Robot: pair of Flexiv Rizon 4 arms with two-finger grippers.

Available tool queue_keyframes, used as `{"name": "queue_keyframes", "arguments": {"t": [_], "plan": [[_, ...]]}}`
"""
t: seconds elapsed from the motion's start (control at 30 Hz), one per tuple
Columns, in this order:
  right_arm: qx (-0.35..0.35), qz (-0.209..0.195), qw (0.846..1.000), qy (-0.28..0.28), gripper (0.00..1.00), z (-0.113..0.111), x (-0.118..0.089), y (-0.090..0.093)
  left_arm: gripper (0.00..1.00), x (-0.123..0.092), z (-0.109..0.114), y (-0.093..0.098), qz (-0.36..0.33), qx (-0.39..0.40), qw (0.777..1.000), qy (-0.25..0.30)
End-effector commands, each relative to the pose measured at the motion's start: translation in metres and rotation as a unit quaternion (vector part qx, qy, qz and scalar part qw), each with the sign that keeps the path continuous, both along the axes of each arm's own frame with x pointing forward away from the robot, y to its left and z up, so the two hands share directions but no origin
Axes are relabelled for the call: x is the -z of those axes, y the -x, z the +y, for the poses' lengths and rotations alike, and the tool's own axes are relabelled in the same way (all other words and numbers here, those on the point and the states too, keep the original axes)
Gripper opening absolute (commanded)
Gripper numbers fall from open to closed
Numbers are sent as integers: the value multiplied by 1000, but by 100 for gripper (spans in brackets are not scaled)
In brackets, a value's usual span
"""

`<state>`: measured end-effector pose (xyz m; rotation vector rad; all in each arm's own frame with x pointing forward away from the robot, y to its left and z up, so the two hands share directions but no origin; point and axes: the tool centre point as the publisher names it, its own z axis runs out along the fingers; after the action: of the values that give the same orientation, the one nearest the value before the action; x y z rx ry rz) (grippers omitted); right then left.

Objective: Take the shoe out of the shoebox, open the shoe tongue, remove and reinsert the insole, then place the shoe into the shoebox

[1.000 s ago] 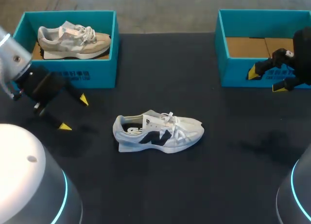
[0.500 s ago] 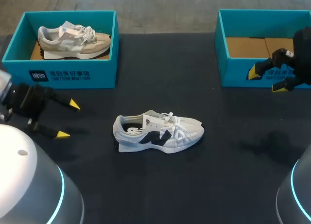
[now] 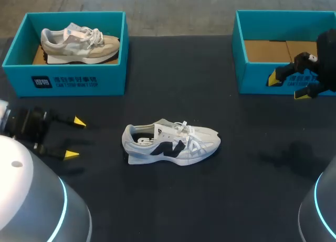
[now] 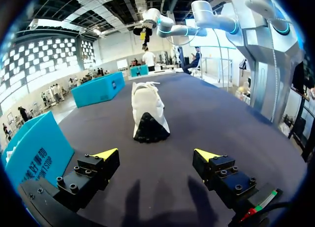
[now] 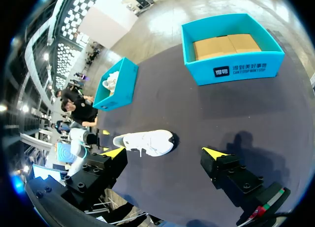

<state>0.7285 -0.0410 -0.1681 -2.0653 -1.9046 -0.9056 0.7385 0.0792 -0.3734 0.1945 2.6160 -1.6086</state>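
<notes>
A white shoe with navy side markings (image 3: pixel 170 143) stands upright on the black table, outside both boxes, toe pointing right. My left gripper (image 3: pixel 75 138) stands open to the left of its heel, clearly apart from it. In the left wrist view the shoe (image 4: pixel 147 109) lies straight ahead of the open left gripper (image 4: pixel 157 155), its dark heel nearest. My right gripper (image 3: pixel 287 87) hangs open at the front wall of the empty right shoebox (image 3: pixel 262 76). From the right wrist the shoe (image 5: pixel 145 142) shows far below the open right gripper (image 5: pixel 165 152).
A teal shoebox (image 3: pixel 68 82) at the back left holds a beige shoe (image 3: pixel 79 42). The right shoebox (image 5: pixel 231 69) shows a bare cardboard floor. The left box's wall (image 4: pixel 37 148) stands close beside my left gripper.
My left arm has drawn down and to the left toward the table's front, and its gripper now points at a downward slant toward the shoe's heel. The right arm and the shoe have not moved.
</notes>
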Motion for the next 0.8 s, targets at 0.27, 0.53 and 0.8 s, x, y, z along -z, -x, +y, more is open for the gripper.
{"name": "queue_keyframes", "arguments": {"t": [0.27,0.53,0.8], "plan": [[1,0,1000,1,100,1,1,0,100,27,1,-4,10,-14,1000,10],[1,0,1000,1,100,1,1,0,100,28,1,-5,9,-22,1000,3],[1,0,1000,1,100,1,1,0,100,28,1,-5,9,-22,1000,3]]}}
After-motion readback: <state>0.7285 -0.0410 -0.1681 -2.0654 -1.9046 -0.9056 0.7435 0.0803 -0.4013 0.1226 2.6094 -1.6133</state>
